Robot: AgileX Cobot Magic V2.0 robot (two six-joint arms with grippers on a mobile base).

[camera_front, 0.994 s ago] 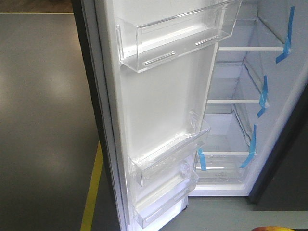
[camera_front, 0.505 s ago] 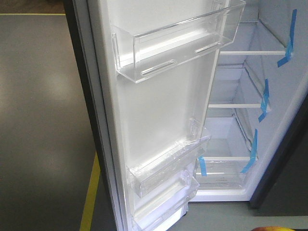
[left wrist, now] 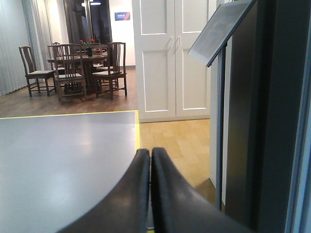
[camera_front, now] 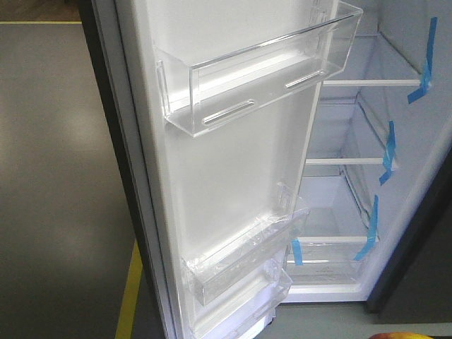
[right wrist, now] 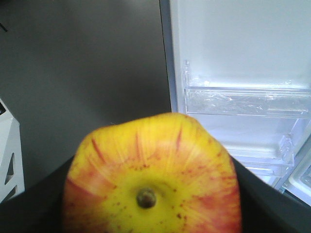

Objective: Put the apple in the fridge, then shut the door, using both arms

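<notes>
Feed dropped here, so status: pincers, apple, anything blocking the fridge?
Left pincer shut, empty. Right pincer shut on apple. Door open, fridge shelves bare; no obstruction seen.

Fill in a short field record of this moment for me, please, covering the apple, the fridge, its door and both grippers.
apple: held outside the fridge, dimple end facing the wrist camera
fridge: white interior exposed, glass shelves marked with blue tape
door: open, clear bins on its white lining
left gripper: shut, holding nothing
right gripper: shut on the apple
task stage: apple not yet inside
</notes>
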